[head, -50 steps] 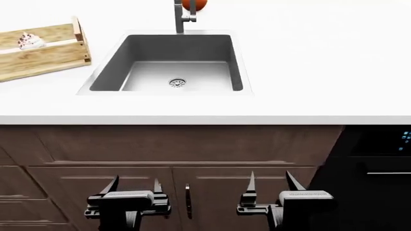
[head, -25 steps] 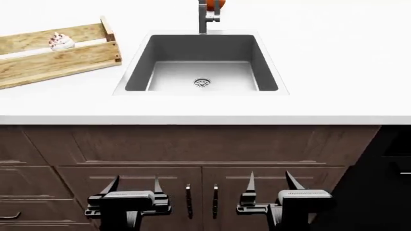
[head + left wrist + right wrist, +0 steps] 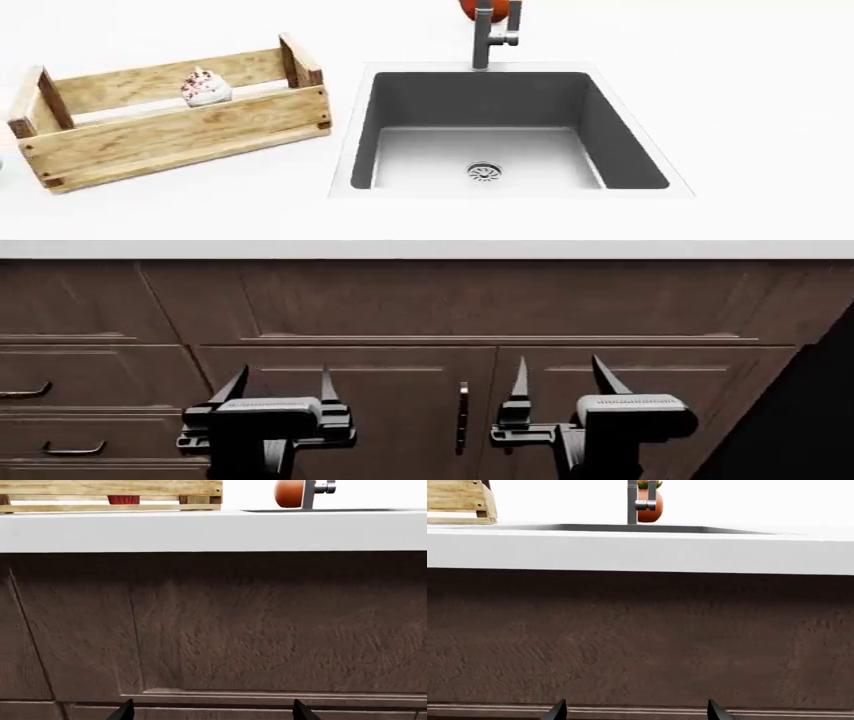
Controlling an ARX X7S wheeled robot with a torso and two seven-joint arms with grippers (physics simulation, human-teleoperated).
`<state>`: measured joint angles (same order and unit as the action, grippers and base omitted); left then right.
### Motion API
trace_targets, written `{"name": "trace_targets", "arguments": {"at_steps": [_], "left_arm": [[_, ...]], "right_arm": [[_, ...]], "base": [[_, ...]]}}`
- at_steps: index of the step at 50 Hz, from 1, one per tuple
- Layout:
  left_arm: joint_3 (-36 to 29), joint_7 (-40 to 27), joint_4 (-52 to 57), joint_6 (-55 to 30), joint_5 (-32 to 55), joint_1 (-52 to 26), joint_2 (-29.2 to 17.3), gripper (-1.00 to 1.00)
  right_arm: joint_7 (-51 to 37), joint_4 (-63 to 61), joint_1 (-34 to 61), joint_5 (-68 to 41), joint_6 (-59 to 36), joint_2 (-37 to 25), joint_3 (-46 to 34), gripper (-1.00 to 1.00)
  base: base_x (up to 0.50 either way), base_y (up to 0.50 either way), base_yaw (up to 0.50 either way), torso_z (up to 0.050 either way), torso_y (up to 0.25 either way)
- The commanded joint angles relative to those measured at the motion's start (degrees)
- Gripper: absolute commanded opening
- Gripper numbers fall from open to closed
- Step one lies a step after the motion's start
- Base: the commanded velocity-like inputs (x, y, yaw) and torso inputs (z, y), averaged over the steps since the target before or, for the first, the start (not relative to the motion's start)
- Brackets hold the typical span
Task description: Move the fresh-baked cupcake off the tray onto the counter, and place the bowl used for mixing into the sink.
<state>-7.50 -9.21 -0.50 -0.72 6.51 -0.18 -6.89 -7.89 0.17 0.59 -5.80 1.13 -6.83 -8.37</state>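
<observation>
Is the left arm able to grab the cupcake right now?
Probably not yet. The left tool hangs low before the cabinet doors, below the counter, while the cupcake sits up inside the tray.

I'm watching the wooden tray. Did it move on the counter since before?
No. The tray slid rightward in the head view, but the sink slid equally; the gap between them matches, so the camera moved.

White counter [image 3: 747, 215] with inset sink [image 3: 501, 130], wooden tray [image 3: 174, 125] at left, orange-red pot [image 3: 483, 8] behind faucet [image 3: 491, 35].
</observation>
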Motion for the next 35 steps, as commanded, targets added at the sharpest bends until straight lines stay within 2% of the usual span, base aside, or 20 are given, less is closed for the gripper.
{"name": "trace_targets", "arguments": {"at_steps": [1, 35], "left_arm": [[-0.6, -0.6, 0.0, 0.2, 0.6, 0.1, -0.6, 1.00], [-2.1, -2.0, 0.1, 0.3, 1.7, -0.1, -1.7, 1.00]], "right_arm": [[-0.6, 0.2, 0.2, -0.6, 0.0, -0.5, -0.6, 1.00], [-1.7, 0.1, 0.4, -2.2, 0.2, -1.8, -2.0, 1.00]], "base": [[0.00, 0.39, 0.00, 0.000, 0.000], [0.00, 0.39, 0.00, 0.000, 0.000]]}}
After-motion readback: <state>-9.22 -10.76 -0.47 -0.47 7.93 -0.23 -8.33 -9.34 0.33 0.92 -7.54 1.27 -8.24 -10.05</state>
